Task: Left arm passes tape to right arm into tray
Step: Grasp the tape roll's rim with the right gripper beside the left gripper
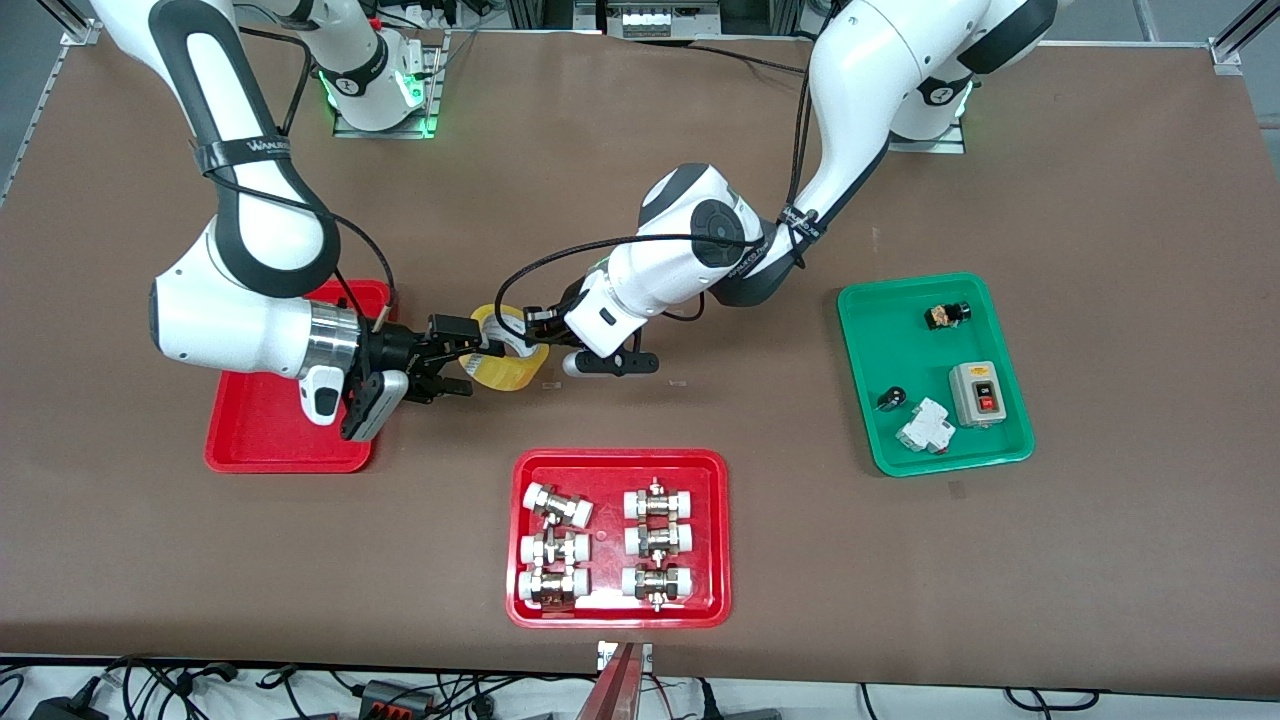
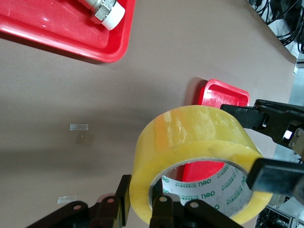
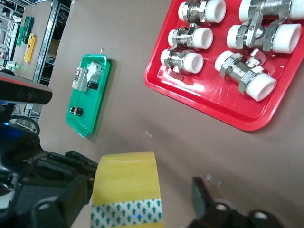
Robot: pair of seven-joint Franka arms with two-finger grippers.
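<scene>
Two claws at tape point(image 1: 505, 346) — right's point(image 1: 462, 358) grip apparently unclosed

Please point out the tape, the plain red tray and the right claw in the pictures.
tape point(image 2: 190, 137): left wrist view, on its yellow outer band.
plain red tray point(image 1: 255, 440): front view, on its bare floor.
right claw point(image 1: 470, 365): front view, midway between its fingertips, at the tape.

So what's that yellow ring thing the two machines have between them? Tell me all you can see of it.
It is a roll of translucent yellow packing tape with a wide open core; the inner liner is white with green print. It is held up in the air over bare brown table, between the plain red tray and the tray of fittings. The left gripper grips its wall, and the right gripper has its fingers around the rim.
</scene>
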